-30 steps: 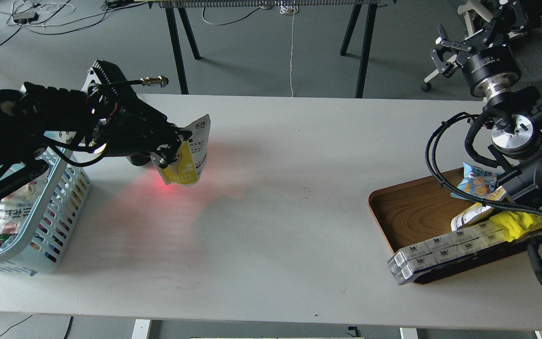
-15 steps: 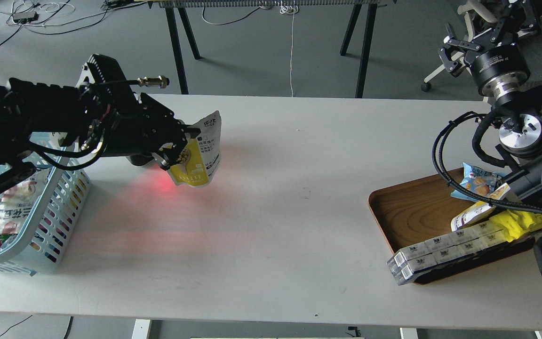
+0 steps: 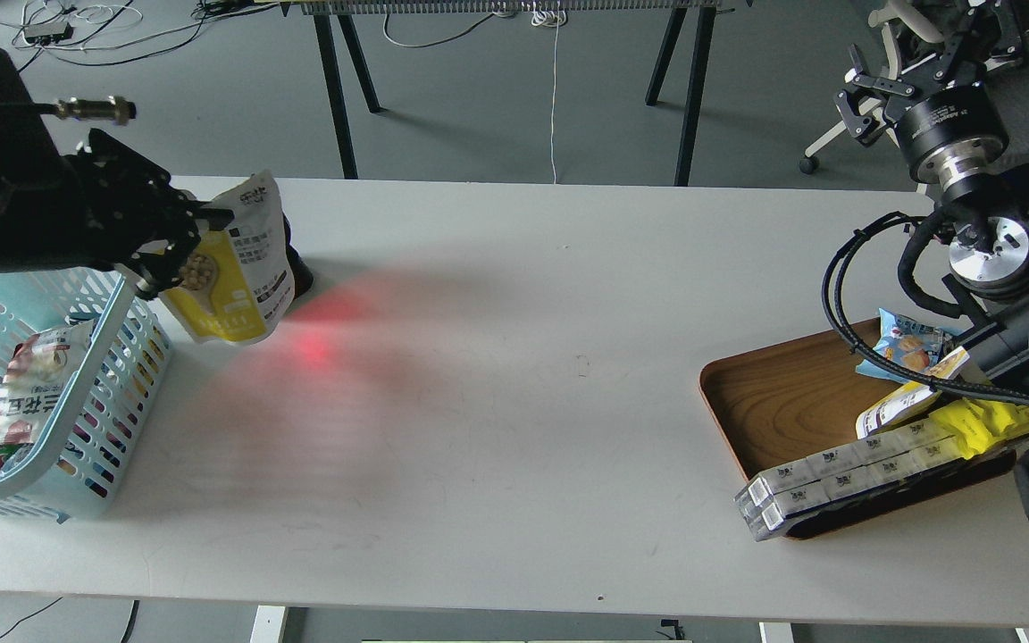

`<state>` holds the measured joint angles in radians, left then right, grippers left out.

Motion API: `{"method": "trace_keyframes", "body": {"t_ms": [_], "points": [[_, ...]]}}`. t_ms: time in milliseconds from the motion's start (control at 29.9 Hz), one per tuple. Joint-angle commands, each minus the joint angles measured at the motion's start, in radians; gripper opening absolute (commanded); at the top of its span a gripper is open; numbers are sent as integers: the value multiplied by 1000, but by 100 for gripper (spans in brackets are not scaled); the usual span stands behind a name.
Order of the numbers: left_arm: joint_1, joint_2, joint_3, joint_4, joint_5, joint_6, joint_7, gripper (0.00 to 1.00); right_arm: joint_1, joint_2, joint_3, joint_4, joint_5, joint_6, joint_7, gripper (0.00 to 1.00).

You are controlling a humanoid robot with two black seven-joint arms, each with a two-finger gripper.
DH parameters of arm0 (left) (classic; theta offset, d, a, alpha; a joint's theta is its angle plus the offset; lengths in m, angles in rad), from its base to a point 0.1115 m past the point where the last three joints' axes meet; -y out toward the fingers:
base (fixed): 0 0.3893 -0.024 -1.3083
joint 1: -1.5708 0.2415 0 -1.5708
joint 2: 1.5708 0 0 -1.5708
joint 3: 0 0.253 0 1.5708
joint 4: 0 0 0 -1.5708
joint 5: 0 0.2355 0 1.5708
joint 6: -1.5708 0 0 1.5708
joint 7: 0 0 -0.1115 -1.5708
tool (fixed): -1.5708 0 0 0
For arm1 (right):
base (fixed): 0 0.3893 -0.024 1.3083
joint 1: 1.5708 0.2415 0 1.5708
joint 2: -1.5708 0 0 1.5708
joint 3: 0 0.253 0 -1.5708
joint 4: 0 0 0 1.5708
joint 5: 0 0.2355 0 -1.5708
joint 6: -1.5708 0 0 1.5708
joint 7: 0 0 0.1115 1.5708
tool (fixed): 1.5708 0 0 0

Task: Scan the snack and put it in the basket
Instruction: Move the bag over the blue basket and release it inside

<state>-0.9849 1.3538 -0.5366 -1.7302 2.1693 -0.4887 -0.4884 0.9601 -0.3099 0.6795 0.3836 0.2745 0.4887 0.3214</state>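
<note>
My left gripper (image 3: 182, 246) is shut on the snack (image 3: 233, 268), a yellow and white pouch showing round beige beans. It holds the pouch upright in the air, just right of the rim of the light blue basket (image 3: 77, 420) at the table's left edge. A red glow lies on the table beside the pouch. My right gripper (image 3: 872, 85) is raised at the far right above the table's back edge, with its fingers apart and nothing in them.
The basket holds other snack packs (image 3: 28, 393). A brown wooden tray (image 3: 782, 402) at the right holds a blue chip bag (image 3: 903, 348), a bright yellow pack (image 3: 992, 424) and white boxes (image 3: 836, 482). A small dark scanner (image 3: 298, 272) stands behind the pouch.
My left gripper has swung left and up with the pouch, from mid-left of the table to the basket's rim. The right arm has barely moved.
</note>
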Motion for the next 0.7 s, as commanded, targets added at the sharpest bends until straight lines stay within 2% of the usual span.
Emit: {"method": "trace_keyframes", "body": {"t_ms": [0,134,335,569,669], "points": [[0,74,-16,4,-17,0,0,1,-3,5,0,0,0,0,2,98],[0,169,-8,29,-95,18,0,2,0,11,0,0,0,0,4,98],[3,281,116,104,-172,157,0,2,5,6,-1,0,0,0,4,98],[3,358,319,110,-172,329,0,2,6,0,-1,0,0,0,2,98],[3,373,386,116,-171,375,0,2,8,0,-1,0,0,0,2,98]]}}
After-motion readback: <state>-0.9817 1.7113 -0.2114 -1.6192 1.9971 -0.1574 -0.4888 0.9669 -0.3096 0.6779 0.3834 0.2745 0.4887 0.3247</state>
